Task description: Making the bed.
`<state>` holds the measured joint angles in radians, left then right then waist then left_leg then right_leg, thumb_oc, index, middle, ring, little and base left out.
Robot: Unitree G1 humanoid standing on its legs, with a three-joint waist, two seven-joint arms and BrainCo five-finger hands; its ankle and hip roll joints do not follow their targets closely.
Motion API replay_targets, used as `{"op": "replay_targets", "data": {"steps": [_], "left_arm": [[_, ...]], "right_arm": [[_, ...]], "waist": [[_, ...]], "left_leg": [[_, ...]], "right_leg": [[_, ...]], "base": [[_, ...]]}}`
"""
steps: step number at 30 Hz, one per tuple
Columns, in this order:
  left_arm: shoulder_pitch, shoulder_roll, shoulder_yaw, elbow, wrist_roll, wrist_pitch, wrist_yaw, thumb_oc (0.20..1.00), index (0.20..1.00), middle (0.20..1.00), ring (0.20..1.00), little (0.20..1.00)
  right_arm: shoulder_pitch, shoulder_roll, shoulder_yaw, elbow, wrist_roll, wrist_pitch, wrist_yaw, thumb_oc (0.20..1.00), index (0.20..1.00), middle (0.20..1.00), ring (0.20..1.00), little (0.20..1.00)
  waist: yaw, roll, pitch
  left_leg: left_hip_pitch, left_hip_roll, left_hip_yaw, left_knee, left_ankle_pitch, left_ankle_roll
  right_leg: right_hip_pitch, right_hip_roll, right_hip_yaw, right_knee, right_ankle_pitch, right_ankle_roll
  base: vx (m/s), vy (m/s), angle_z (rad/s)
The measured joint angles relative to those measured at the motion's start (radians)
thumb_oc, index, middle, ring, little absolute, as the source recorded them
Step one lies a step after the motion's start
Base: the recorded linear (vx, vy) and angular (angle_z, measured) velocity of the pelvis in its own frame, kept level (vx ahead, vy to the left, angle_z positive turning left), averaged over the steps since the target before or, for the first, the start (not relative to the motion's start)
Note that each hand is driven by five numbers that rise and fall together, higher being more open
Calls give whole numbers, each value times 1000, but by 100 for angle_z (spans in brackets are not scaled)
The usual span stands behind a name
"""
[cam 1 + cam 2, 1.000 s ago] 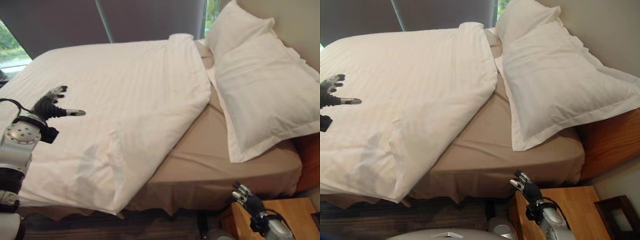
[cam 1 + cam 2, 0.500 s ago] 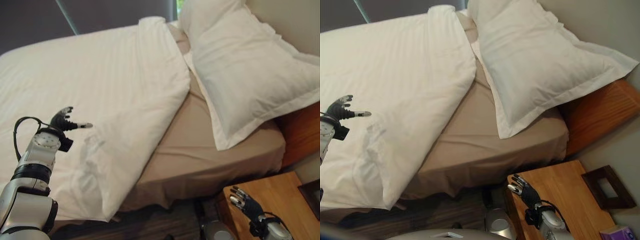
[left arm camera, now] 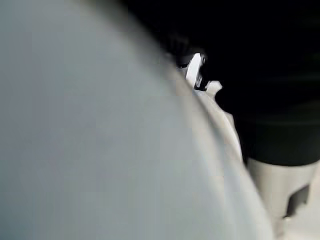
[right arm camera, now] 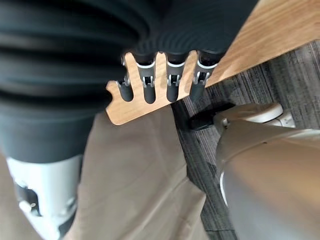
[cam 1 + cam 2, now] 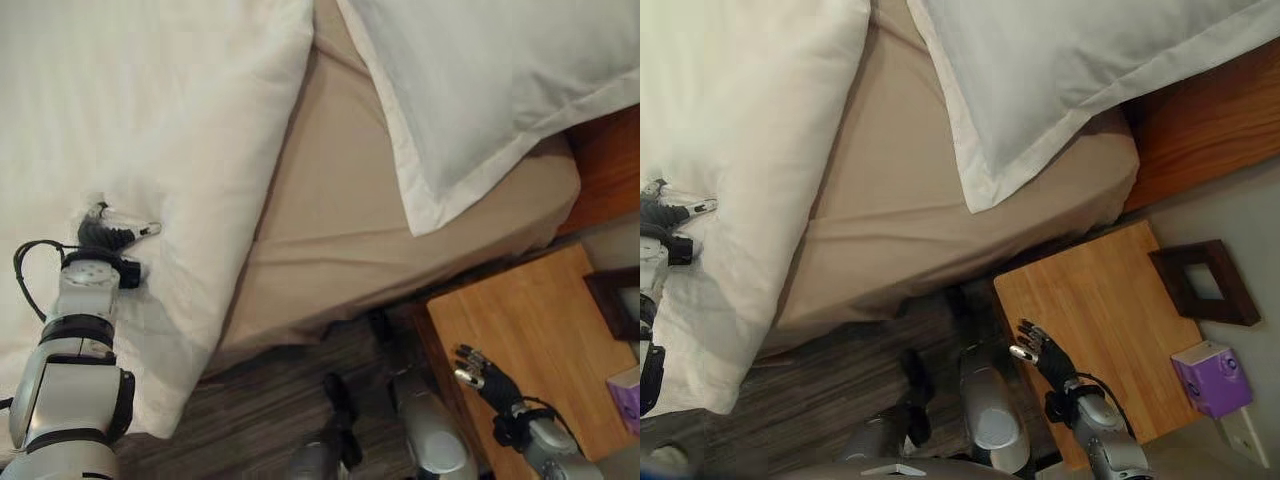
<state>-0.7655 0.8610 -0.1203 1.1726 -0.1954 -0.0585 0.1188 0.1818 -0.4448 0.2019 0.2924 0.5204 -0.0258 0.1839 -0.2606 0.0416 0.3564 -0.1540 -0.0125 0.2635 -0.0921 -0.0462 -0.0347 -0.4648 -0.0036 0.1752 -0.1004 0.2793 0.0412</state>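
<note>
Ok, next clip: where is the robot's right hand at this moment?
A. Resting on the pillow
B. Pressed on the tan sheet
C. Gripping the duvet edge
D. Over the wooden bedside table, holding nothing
D. The right hand hangs with relaxed fingers over the corner of the wooden bedside table, clear of the bed, while the left hand is on the white duvet.

Wooden nightstand (image 5: 1095, 315) w/ dark frame (image 5: 1203, 283) & purple box (image 5: 1211, 378); floor (image 5: 835, 385) grey wood-look.
</note>
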Motion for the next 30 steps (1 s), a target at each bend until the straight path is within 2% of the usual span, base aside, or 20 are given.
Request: {"op": "replay_targets", "data": {"steps": [2, 4, 6, 7, 8, 9, 13, 16, 19, 23, 27, 28, 29, 30], "left_arm": [[-20, -8, -13, -3, 2, 12, 9, 200, 200, 200, 200, 200], [-46, -2, -114, -78, 17, 36, 10, 200, 200, 200, 200, 200], [-44, -17, -157, -182, 23, 45, -3, 200, 200, 200, 200, 200], [-41, -52, -168, -269, 22, 55, -6, 200, 200, 200, 200, 200], [-7, -77, -249, -539, 0, 76, -31, 200, 200, 200, 200, 200], [-4, -93, -284, -638, -10, 30, -78, 200, 200, 200, 200, 200], [29, -182, -435, -934, -119, 18, -171, 200, 200, 200, 200, 200], [79, -287, -486, -941, -160, 27, -182, 200, 200, 200, 200, 200], [145, -366, -502, -936, -187, 40, -170, 200, 200, 200, 200, 200], [182, -412, -511, -884, -197, 49, -168, 200, 200, 200, 200, 200], [217, -416, -535, -820, -199, 59, -168, 200, 200, 200, 200, 200], [229, -419, -541, -811, -225, 64, -168, 564, 564, 564, 564, 564], [238, -421, -542, -811, -239, 64, -168, 1000, 1000, 1000, 1000, 1000], [245, -426, -549, -811, -269, 64, -168, 1000, 1000, 1000, 1000, 1000]], "right_arm": [[-12, -1, 1, 1, 0, 0, -4, 1000, 1000, 1000, 1000, 1000], [-19, -1, 2, 1, 0, 0, -5, 1000, 1000, 1000, 1000, 1000], [-25, 0, 0, -2, 0, -1, -3, 1000, 1000, 1000, 1000, 1000], [-26, 3, -4, 12, 0, -1, -3, 1000, 1000, 1000, 1000, 1000], [-26, 1, -1, 23, -2, 0, 0, 1000, 1000, 1000, 1000, 1000], [-29, 0, 3, 25, -4, 1, 1, 1000, 1000, 1000, 1000, 1000], [-44, 3, 11, 38, -14, 3, 1, 1000, 1000, 1000, 1000, 1000], [-55, 6, 26, 35, -46, 3, 4, 1000, 1000, 1000, 1000, 1000], [-52, 9, 27, 38, -51, 6, 6, 1000, 1000, 1000, 1000, 1000], [-55, 17, 37, 61, -51, 6, 2, 1000, 1000, 1000, 1000, 1000], [-47, 19, 54, 77, -51, 7, -1, 1000, 1000, 1000, 1000, 1000], [-40, 20, 53, 78, -51, 7, -5, 1000, 1000, 1000, 1000, 1000], [-33, 20, 53, 78, -51, 8, -7, 1000, 1000, 1000, 1000, 1000], [-28, 20, 54, 79, -51, 8, -13, 1000, 1000, 1000, 1000, 1000]], "waist": [[1, 7, 4], [19, 9, 4], [23, 8, 4], [30, 10, 3], [40, 9, 3], [42, 9, 3], [39, 14, 1], [18, 21, -4], [14, 48, -30], [6, 60, -68], [-38, 62, -126], [-41, 63, -140], [-41, 64, -148], [-40, 65, -150]], "left_leg": [[1, 1, 3, 0, -1, -1], [13, 1, 6, 0, -1, -1], [31, 3, 0, 0, -1, -1], [46, 1, -7, -1, -1, -1], [63, 0, -22, 0, 0, 0], [69, -2, -29, 0, 1, 1], [107, -10, -35, 0, -1, 2], [139, -13, -38, -1, -5, 5], [144, -19, -42, -1, -9, 10], [171, -27, -32, -1, -16, 19], [178, -32, -23, -1, -23, 29], [179, -34, -18, -1, -24, 30], [181, -36, -13, -1, -24, 31], [187, -38, -9, -1, -24, 31]], "right_leg": [[0, 2, 2, 0, 0, 1], [11, 4, 1, 0, -1, 2], [32, 2, -3, 0, -5, 3], [51, -2, -8, 0, -9, 5], [72, -10, -21, 0, -14, 9], [82, -15, -27, 0, -15, 10], [123, -26, -37, 0, -24, 21], [158, -30, -44, 0, -33, 28], [164, -33, -43, 0, -36, 31], [188, -35, -29, 0, -42, 39], [193, -41, -21, -1, -49, 49], [193, -42, -16, -2, -51, 51], [193, -44, -14, -2, -51, 52], [198, -46, -13, -3, -52, 53]], "base": [[30, 11, -9], [12, 6, 3], [25, 18, 10], [19, 10, 23], [41, 24, 30], [31, 20, 24], [45, 26, 7], [60, 25, 9], [42, 30, 3], [33, 33, -6], [17, 15, -7], [4, 5, -8], [5, -1, -7], [4, -3, -4]]}}
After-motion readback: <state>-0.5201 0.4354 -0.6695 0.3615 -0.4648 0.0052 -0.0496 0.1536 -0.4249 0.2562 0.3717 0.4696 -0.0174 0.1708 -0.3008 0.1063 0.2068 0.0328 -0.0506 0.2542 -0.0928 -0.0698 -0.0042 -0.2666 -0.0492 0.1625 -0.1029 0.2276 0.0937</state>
